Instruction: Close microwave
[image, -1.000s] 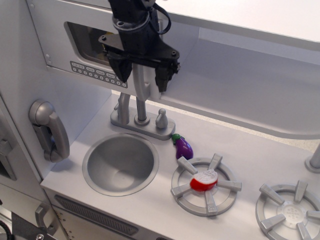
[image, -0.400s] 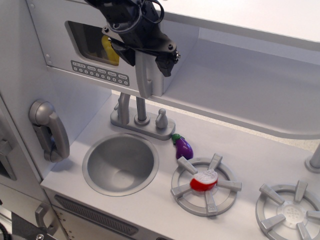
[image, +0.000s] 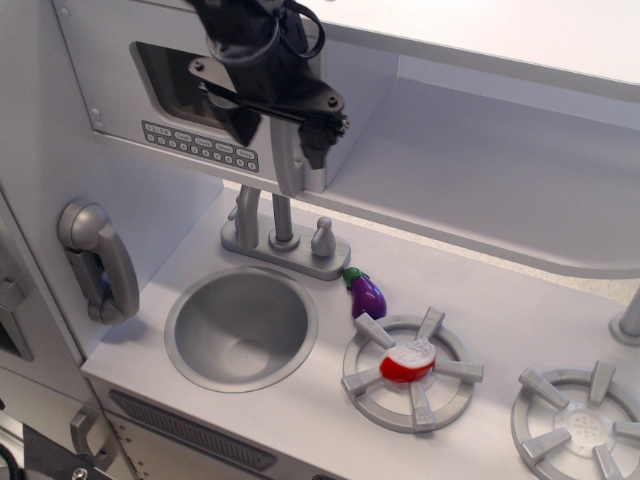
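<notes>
White and grey toy-kitchen surfaces fill our view, with the bench (image: 300, 400) running across the lower half. We see the microwave (image: 175, 105) at the upper left, above the bench; its white door has a dark window and a row of small buttons (image: 198, 147) beneath it. A tall grey handle (image: 287, 155) runs down the door's right edge.

We find the black end effector (image: 275, 135) in front of the microwave door, hanging from the top of the frame. Its two fingers point downward and stand apart: one finger (image: 243, 128) lies over the lower right corner of the window, the other sits just right of the handle's upper part. So the handle appears between the spread fingers, and we see nothing gripped. Whether either finger touches the door or handle, we cannot tell.

Below the microwave a grey faucet (image: 282, 225) stands at the back of a round sink (image: 240, 328). Just right of the sink lies a small purple eggplant (image: 367, 294), beside a grey burner (image: 412, 368) that carries a red and white piece (image: 406, 362). A second burner (image: 583, 423) sits at the lower right. A grey telephone handset (image: 98, 260) hangs on the left wall, below the microwave.
</notes>
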